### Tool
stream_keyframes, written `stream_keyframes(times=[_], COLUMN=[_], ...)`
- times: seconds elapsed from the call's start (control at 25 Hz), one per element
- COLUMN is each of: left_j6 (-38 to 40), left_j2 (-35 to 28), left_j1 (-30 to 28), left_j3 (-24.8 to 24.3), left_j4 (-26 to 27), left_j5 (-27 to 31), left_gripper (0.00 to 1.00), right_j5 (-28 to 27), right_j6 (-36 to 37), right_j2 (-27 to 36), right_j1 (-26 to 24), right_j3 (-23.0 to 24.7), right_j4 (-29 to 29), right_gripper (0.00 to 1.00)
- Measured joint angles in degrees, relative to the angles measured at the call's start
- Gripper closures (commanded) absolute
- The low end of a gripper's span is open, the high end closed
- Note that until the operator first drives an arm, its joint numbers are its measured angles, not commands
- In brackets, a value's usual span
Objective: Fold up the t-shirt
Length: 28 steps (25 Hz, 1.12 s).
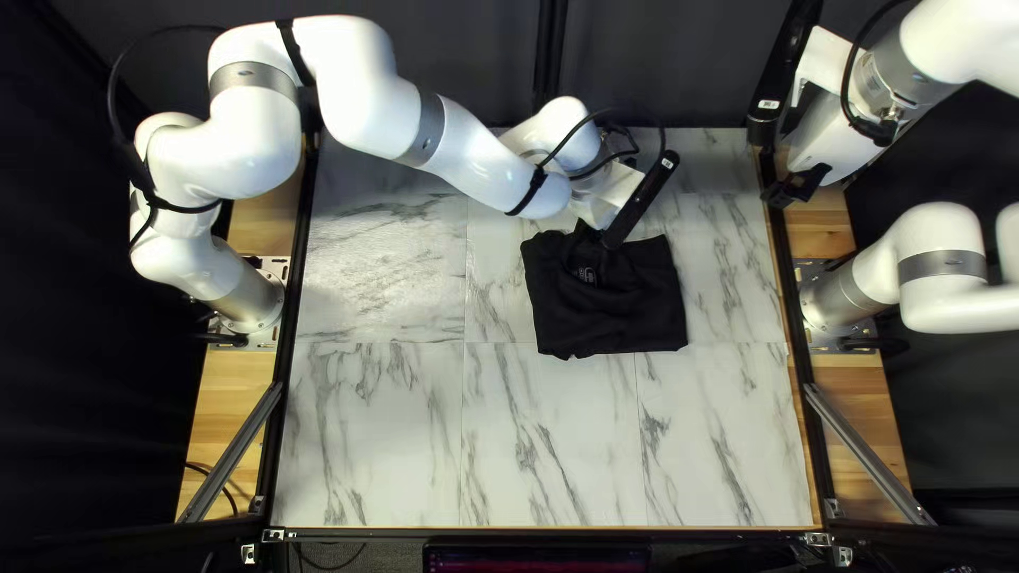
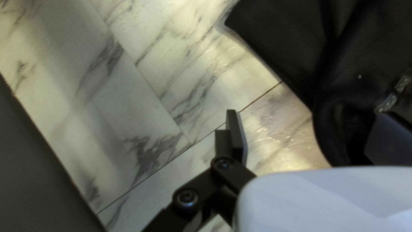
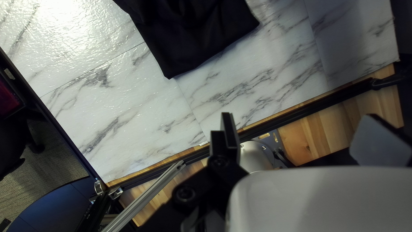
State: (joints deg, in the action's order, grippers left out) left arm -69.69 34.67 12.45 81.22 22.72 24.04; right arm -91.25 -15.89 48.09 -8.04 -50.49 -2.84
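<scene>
Room: dark curtain [image 1: 456,53] behind the far edge, carpet [image 3: 47,141] visible past the table frame. Table: marble-pattern surface [image 1: 382,424], glossy under the light, wooden strips [image 1: 228,424] along both sides, ample bare surface toward the near edge. Left arm [image 1: 366,96] is stretched across the far half; right arm [image 1: 934,228] is kept out by its own side. Black t-shirt [image 1: 637,318] is laid right of centre in the far half, top left view, as a compact rectangle, long axis side to side, neckline toward the far edge. Shirt lies closer to the right arm's base, but the left gripper [image 2: 310,112] is clearly the nearer one: placed at the far edge, by the neckline. Left fingers are spread, nothing pinched; one is seen over marble, the other against the dark collar area, contact can't be confirmed. Right gripper [image 3: 300,115] is parted and empty, held near the right table edge, shirt ahead of it and well apart. Fold judged mostly done; if the collar is to be taken, the left should be used, with cloth brought between both fingers first. Risk: bundle dragged or opened if the collar is snagged. Smallest: pale label [image 1: 587,276] inside the neckline.
</scene>
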Motion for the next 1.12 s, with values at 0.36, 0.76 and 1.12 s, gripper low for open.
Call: stream_keyframes(times=[0.36,0.76,1.12], left_j6=[1.35,5.86,13.76], left_j2=[0.04,-4.23,-11.33], left_j1=[-0.06,-1.84,-5.11], left_j3=[-1.34,-6.20,-11.06], left_j4=[-0.30,-3.41,-10.89], left_j5=[-0.11,-0.99,-1.48], left_gripper=[1.00,1.00,1.00], right_j5=[0.00,0.00,0.00], right_j6=[0.00,0.00,0.00], right_j2=[0.00,0.00,0.00], right_j1=[0.00,0.00,0.00], right_j3=[0.00,0.00,0.00], right_j4=[0.00,0.00,0.00], right_gripper=[0.00,0.00,0.00])
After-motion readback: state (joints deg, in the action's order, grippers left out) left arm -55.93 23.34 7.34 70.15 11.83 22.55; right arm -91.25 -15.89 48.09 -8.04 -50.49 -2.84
